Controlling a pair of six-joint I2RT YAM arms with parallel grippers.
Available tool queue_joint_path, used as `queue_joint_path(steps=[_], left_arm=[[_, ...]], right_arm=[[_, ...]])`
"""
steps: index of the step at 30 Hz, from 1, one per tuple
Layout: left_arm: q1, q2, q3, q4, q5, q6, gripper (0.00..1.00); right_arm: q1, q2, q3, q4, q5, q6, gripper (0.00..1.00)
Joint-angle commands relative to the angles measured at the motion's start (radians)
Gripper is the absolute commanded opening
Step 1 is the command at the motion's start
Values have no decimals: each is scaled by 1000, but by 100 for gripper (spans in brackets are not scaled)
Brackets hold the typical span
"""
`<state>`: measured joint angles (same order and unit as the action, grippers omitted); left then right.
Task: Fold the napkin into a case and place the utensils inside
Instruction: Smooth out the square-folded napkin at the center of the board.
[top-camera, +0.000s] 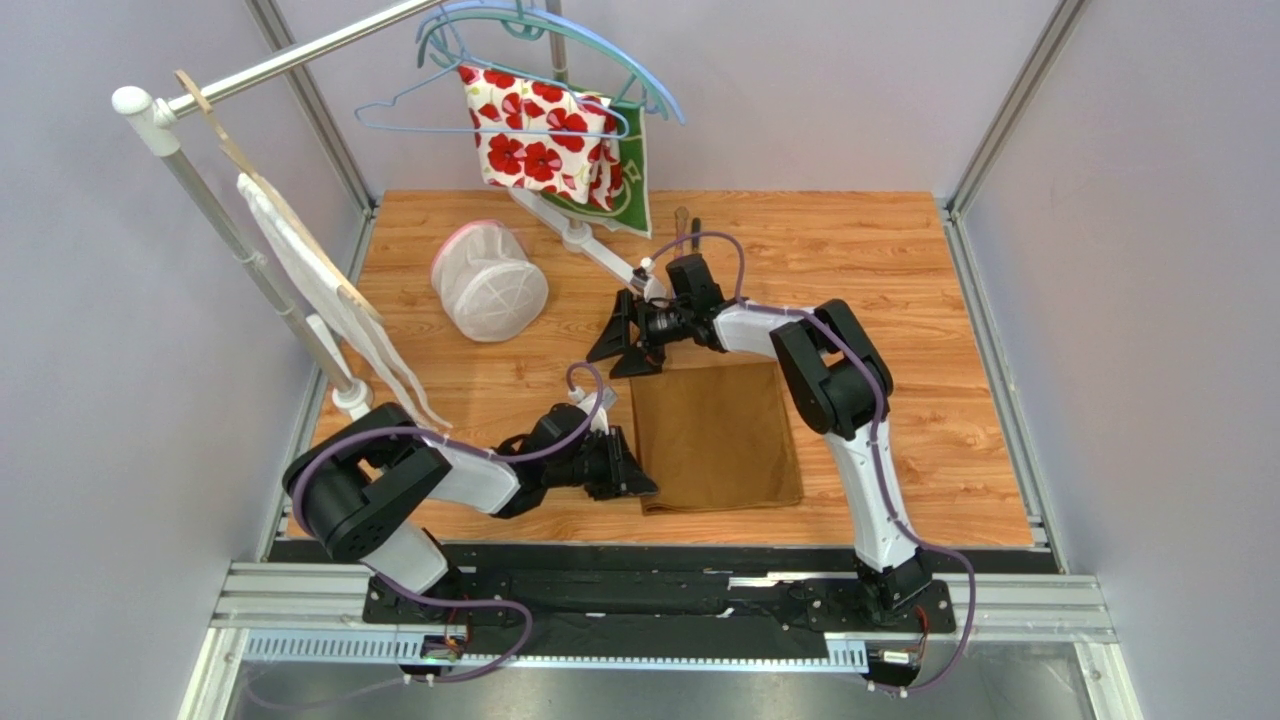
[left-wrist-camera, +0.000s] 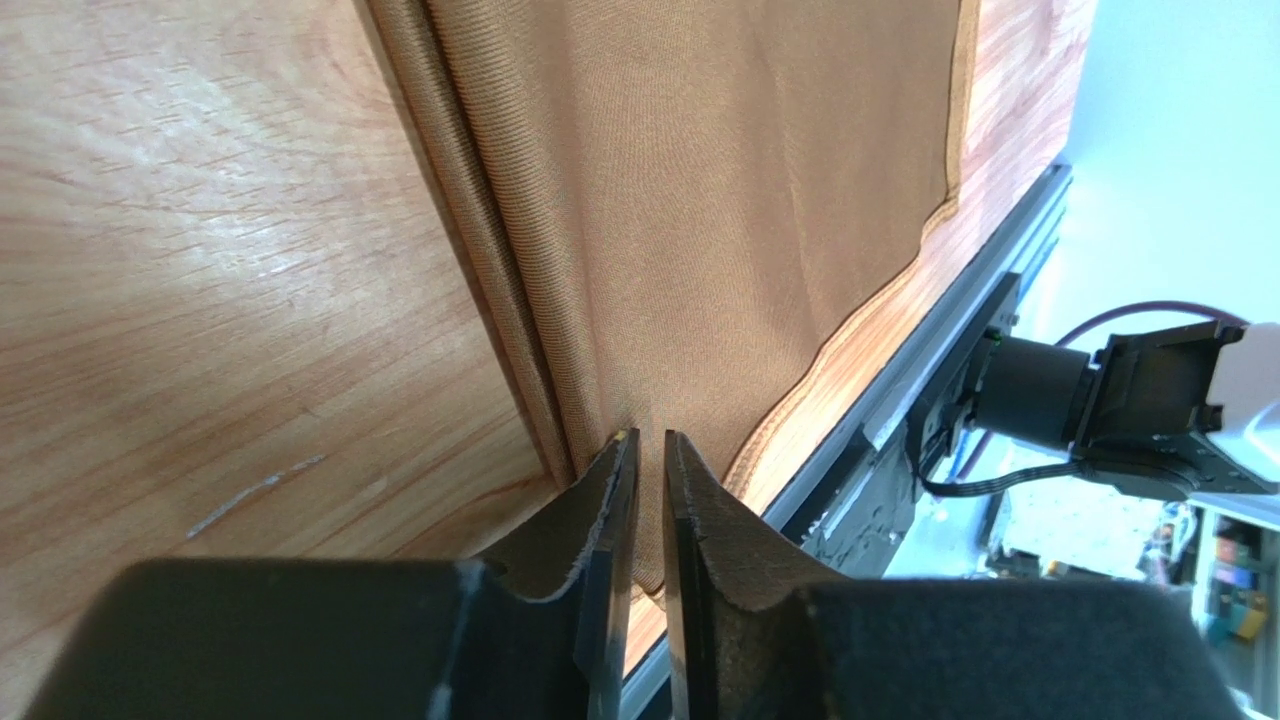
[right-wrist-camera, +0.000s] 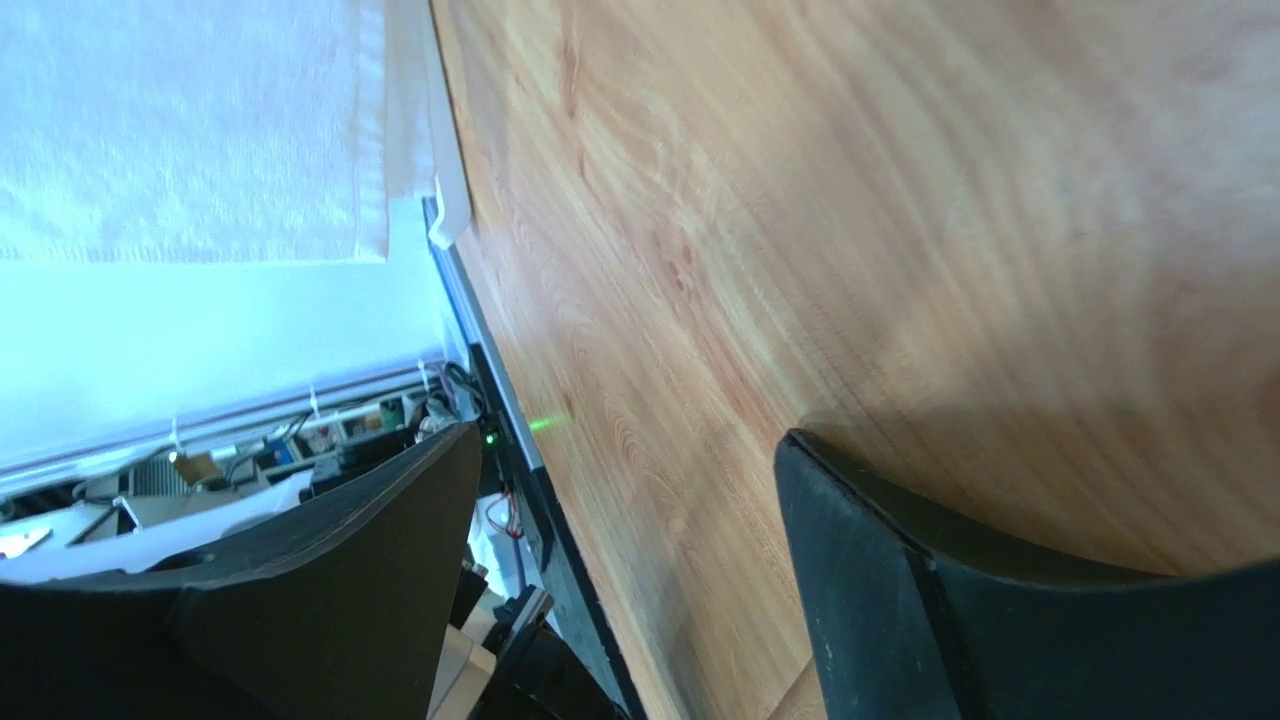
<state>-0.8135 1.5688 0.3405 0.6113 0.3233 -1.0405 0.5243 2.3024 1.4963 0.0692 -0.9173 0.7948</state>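
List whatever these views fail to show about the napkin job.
Utensils: seen only in part; in the top view the right arm may hide the rest.
Left tool: in the left wrist view its own fingers hide whether the napkin is pinched.
Right wrist view: the napkin lies outside the frame.

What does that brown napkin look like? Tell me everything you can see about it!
The napkin is a plain golden-brown cloth with a slight shine and a stitched hem. It lies flat on the wooden table, near the front edge, and looks roughly square from above. Its left side looks folded over, so layers stack there. The left gripper has its nearly closed fingers over that left edge. Nothing else seems to touch it.
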Motion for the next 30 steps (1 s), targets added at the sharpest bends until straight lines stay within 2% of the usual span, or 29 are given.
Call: queue_joint_path(steps=[1, 4, 6, 10, 11, 12, 14, 15, 18, 25, 30], left_arm=[[-10, -79, 0, -252, -55, 89, 25], [-12, -249, 64, -434, -81, 122, 33], [-12, -361, 128, -555, -122, 138, 43], [23, -411, 205, -590, -152, 154, 43], [34, -397, 233, -570, -135, 163, 41], [46, -354, 245, -558, -121, 166, 35], [75, -302, 267, -518, -80, 165, 30], [85, -249, 269, -448, -70, 162, 27], [115, -138, 275, -316, -17, 151, 23], [138, 63, 319, -229, -21, 178, 22], [157, 126, 275, -274, -84, 113, 25]], right_arm=[[-40, -56, 68, -147, 57, -43, 79], [-70, -136, 58, -215, 86, -46, 81], [-98, -220, 18, -246, 103, -46, 83], [-129, -351, -111, -246, 150, -25, 85], [-135, -398, -184, -229, 181, -22, 86], [-139, -426, -226, -200, 189, 3, 88], [-139, -465, -321, -61, 202, 56, 88], [-136, -494, -405, 8, 201, 110, 89], [-127, -497, -497, 157, 190, 153, 89], [-125, -416, -565, 339, 172, 178, 89], [-159, -327, -571, 414, 149, 175, 89]])
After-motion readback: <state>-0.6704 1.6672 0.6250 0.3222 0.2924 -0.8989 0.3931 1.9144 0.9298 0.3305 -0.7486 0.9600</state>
